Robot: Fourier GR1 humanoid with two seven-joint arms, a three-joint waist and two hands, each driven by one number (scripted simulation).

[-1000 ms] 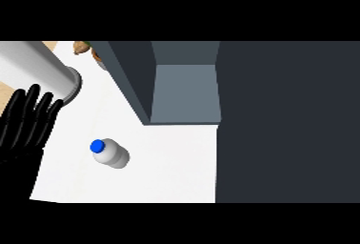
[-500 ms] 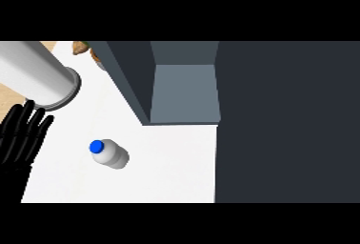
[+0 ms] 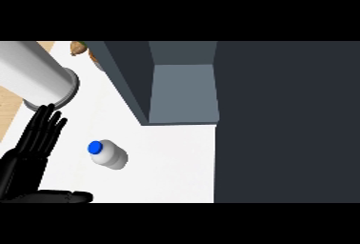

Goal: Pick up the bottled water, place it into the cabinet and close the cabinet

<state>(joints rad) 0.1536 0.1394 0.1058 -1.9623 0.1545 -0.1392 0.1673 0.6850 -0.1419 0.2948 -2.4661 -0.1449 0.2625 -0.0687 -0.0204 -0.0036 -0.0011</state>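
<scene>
In the head view, the bottled water (image 3: 107,154) is being shown standing on the white counter (image 3: 169,167), its blue cap (image 3: 95,147) seen from above. It is lying well below the cabinet (image 3: 179,81), whose grey interior is being seen open at the upper middle, and it is not inside it. A dark panel (image 3: 288,124) is taking up the right side of the view.

The left hand (image 3: 32,147) is being held at the left edge, relaxed and released, with its fingers straight and pointing up and its thumb stretched out along the lower edge. It is near the bottle but is not touching it; nothing is being grasped. A white cylinder (image 3: 35,76) is being seen at the upper left, above the fingertips. The right hand is not being shown.
</scene>
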